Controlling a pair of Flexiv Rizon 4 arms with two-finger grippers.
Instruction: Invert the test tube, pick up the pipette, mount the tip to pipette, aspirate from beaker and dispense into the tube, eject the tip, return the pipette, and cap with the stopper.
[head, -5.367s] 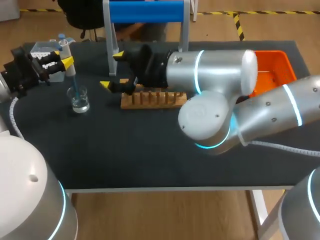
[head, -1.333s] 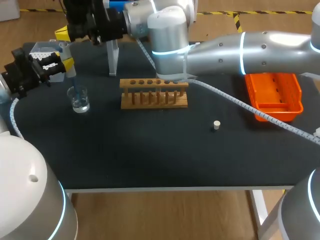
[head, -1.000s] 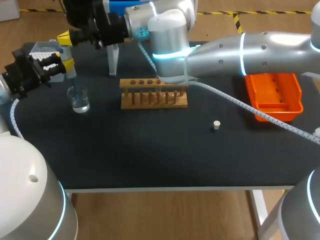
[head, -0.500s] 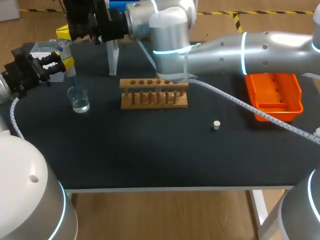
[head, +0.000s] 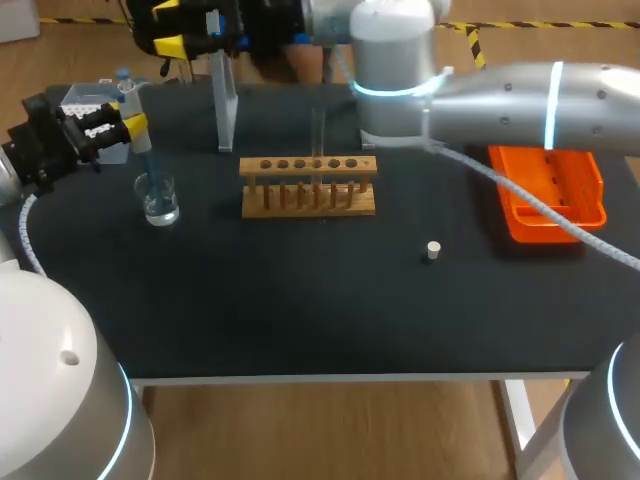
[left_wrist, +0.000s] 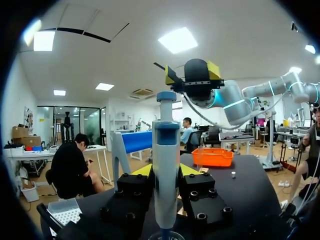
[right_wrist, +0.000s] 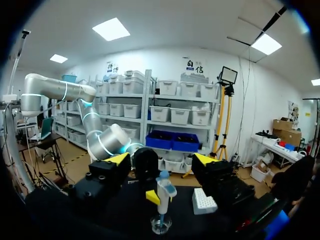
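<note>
The left tool (head: 128, 115) was clamped on the pipette (left_wrist: 166, 150), one finger on each side of the barrel, with the plunger knob clear above them. The pipette hung upright, and its tip reached down into the beaker (head: 159, 200), which stood on the bench (head: 300, 300) directly beneath the tool. The pipette looked like light, stiff plastic with a smooth barrel, so the mid-body hold seemed sound. The thin tip would likely flex if pushed sideways. The beaker appeared to be thin glass with a little liquid in it, light enough to slide or topple should the tip drag against its wall.

The right tool (head: 172, 27) was opening with nothing between its fingers. It was raised above and beyond the left tool, looking back toward it.

The test tube (head: 318, 135) stood upright in the wooden rack (head: 308, 190), well apart from both tools. Being slick and breakable, it would want a gentle grip across its upper wall. The stopper (head: 432, 250), small and light, lay farther off on the bench.
</note>
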